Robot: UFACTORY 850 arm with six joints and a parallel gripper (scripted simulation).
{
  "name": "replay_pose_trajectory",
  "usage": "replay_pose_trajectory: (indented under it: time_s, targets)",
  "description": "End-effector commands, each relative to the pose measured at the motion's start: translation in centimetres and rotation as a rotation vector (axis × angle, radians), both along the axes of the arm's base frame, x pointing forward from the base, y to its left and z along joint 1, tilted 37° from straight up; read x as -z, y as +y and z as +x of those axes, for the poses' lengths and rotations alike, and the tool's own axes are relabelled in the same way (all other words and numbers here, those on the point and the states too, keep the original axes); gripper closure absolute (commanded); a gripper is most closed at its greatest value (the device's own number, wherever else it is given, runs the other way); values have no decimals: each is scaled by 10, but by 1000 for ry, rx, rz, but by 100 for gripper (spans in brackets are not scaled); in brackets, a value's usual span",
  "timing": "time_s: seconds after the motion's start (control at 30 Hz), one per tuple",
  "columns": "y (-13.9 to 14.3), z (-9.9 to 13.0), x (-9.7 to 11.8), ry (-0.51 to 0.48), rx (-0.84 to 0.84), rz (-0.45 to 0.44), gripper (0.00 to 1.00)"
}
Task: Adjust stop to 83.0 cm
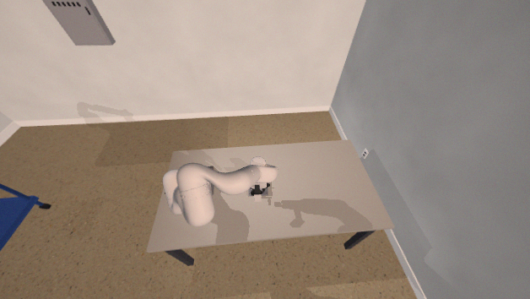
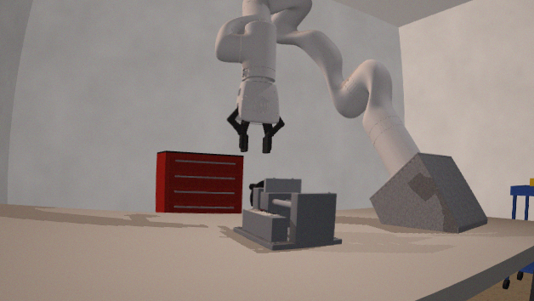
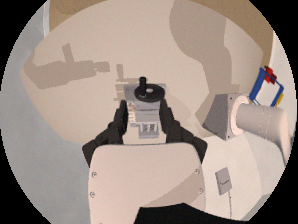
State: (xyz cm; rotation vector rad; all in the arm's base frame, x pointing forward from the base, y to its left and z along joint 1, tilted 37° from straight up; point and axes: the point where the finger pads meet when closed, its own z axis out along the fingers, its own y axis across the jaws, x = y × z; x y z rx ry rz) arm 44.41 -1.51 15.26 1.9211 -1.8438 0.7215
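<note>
The stop device is a small grey block assembly with a rod, standing on the table. Its black handwheel sits at the device's far end. My gripper hangs well above the handwheel with a clear gap below the fingertips. Its fingers point straight down, stand apart and hold nothing. The stop's position reading is too small to tell.
The arm's grey base block stands on the table behind the device. A red drawer chest stands at the back. A blue cart is on the floor off the table. A grey cabinet hangs on the wall.
</note>
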Motion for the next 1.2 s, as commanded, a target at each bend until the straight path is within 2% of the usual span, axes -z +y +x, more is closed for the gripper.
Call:
replay_pose_trajectory:
  time_s: [0.0,0.2,0.33,0.47,0.83,1.17]
  targets:
    - [1,1,-1,-1,0,0,43]
    - [4,4,1,-1,0,0,43]
    - [33,40,18,-1,0,0,43]
    - [47,57,26,-1,0,0,43]
    - [31,60,49,-1,0,0,43]
    - [31,60,49,-1,0,0,43]
